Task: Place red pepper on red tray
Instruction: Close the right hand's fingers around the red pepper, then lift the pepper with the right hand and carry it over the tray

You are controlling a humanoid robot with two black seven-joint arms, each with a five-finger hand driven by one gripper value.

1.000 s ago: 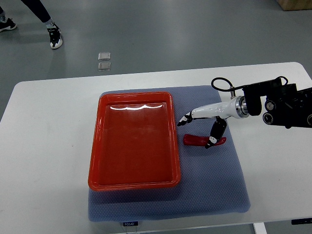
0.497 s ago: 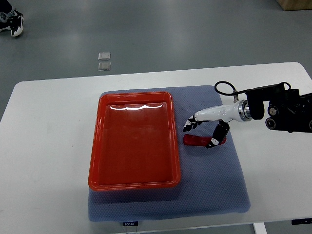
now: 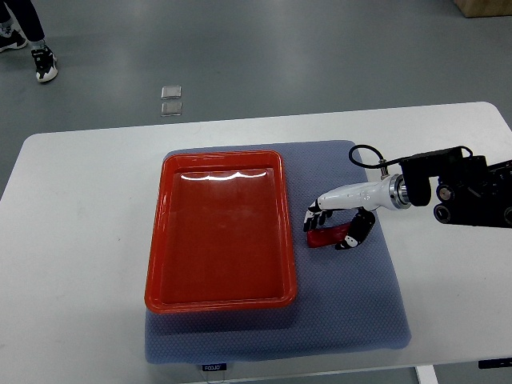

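Your right hand (image 3: 334,222) comes in from the picture's right edge on a white forearm and sits over the red pepper (image 3: 326,237), with its fingers (image 3: 314,218) curled down at the pepper's end nearest the tray and the thumb on the pepper's far side. The hand is closed around the pepper. Whether the pepper is lifted clear or touching the surface below cannot be told from this view.

You will find the red pepper on the blue mat (image 3: 352,304), just beside the right rim of the red tray (image 3: 220,304) and outside it. It lies roughly crosswise, level with the middle of the tray's long side.

The red tray rests on the same mat, its long side running away from the robot, and its floor is bare. The mat lies on the white table (image 3: 72,264).

At the upper left corner a person's shoes (image 3: 42,62) show on the grey floor, well apart from the table
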